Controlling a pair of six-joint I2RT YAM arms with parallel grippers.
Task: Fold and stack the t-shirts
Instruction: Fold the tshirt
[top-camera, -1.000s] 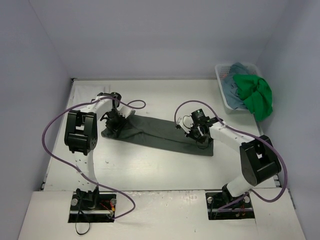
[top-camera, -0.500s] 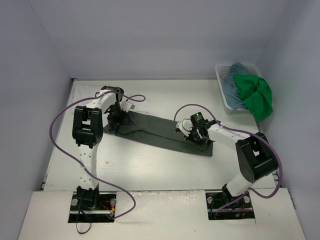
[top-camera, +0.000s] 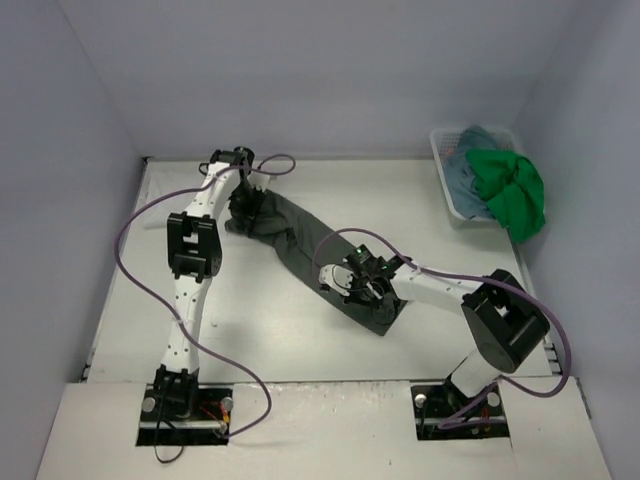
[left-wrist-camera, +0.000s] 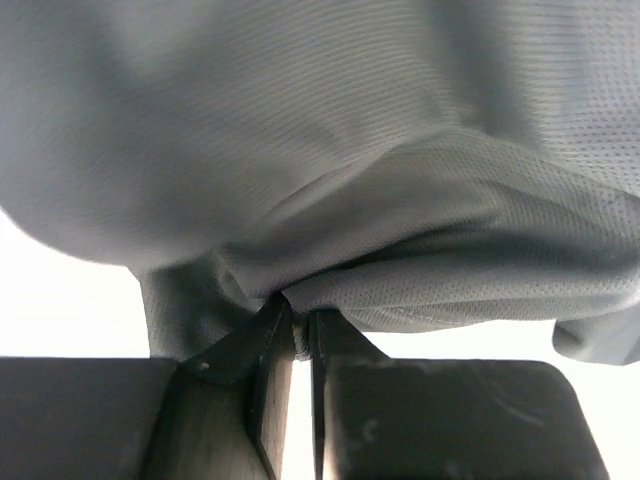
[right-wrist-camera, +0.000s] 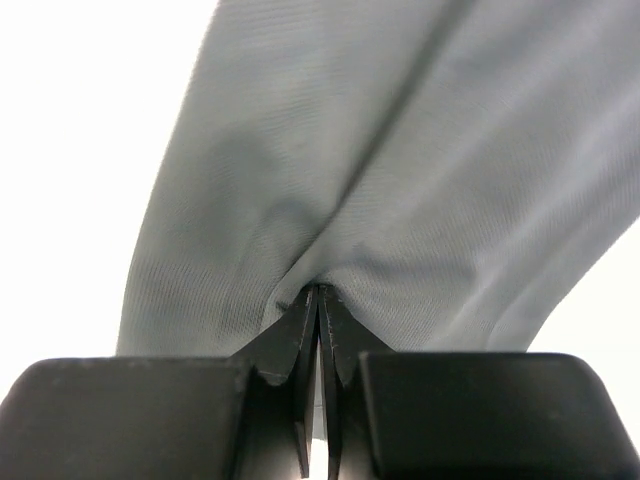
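We have the dark grey-green shirt (top-camera: 300, 243) stretched across the bench (top-camera: 260, 330), its long axis running from 10 o'clock to 4 o'clock. The left jaws, at the 10 o'clock end, are pinched almost closed on a gathered fold. The right jaws, at the 4 o'clock end, are clamped tight on another. Each arm is nearest its own end, so we judge the fold turns on carrying one end along that axis.
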